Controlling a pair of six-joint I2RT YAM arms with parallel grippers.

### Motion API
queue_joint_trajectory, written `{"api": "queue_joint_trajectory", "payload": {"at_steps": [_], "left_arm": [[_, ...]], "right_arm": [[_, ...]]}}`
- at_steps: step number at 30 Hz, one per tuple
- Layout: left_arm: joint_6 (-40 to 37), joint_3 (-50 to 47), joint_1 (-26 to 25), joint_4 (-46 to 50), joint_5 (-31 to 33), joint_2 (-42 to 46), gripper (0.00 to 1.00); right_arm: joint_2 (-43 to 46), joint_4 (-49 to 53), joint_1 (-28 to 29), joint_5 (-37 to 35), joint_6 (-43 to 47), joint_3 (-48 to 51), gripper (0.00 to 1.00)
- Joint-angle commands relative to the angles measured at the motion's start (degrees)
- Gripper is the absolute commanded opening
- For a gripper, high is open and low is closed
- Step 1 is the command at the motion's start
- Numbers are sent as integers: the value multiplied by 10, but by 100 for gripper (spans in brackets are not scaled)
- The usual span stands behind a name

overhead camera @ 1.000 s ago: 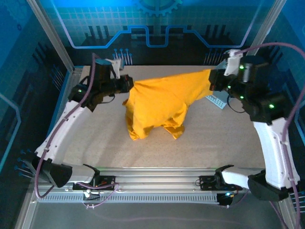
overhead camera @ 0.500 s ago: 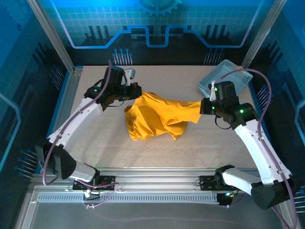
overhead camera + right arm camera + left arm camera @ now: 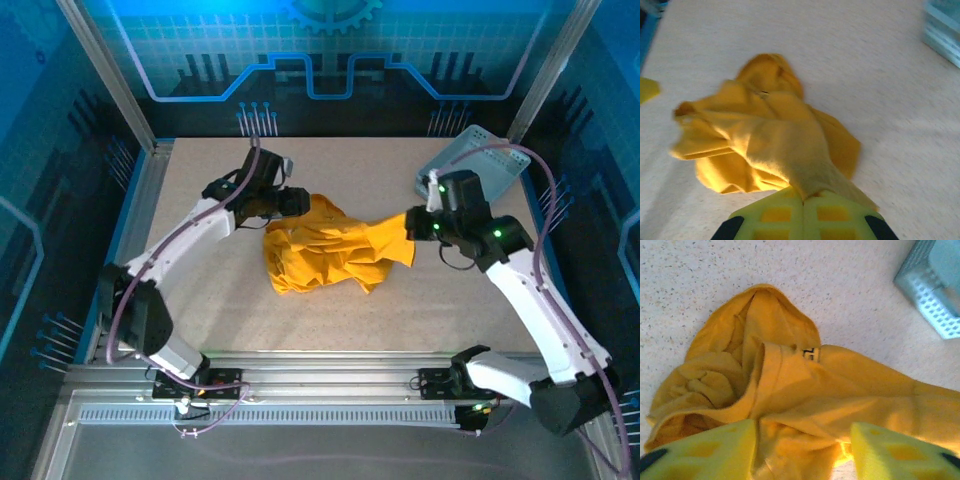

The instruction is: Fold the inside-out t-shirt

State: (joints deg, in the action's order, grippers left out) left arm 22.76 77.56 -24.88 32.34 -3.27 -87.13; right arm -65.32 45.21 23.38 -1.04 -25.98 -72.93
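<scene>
T-shirt (image 3: 325,255) bunched; right fingers (image 3: 775,216) clamp its stretched end, left fingers (image 3: 715,450) spread wide over collar; both arms reach inward.

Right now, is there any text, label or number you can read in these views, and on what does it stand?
No text can be read.
Neck label inside the t-shirt collar: dark marks, too blurred to read.
Basket: no lettering visible.
</scene>
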Motion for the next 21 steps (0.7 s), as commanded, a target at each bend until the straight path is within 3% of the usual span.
{"api": "queue_joint_trajectory", "payload": {"at_steps": [1,5,11,15,21], "left_arm": [[-65,-47,-29,-93,-35,98,73],[-131,-139,-79,-267,-107,170,89],[-193,-101,-130,-275,-118,134,89],[-215,-65,-145,-264,-102,96,83],[-212,-46,-146,-277,-101,64,67]], "right_arm": [[-38,-20,49,18,33,-76,0],[-67,-8,94,26,55,-137,0],[-93,17,147,6,82,-179,0],[-94,17,159,6,87,-180,0],[-94,17,167,3,90,-180,0]]}}
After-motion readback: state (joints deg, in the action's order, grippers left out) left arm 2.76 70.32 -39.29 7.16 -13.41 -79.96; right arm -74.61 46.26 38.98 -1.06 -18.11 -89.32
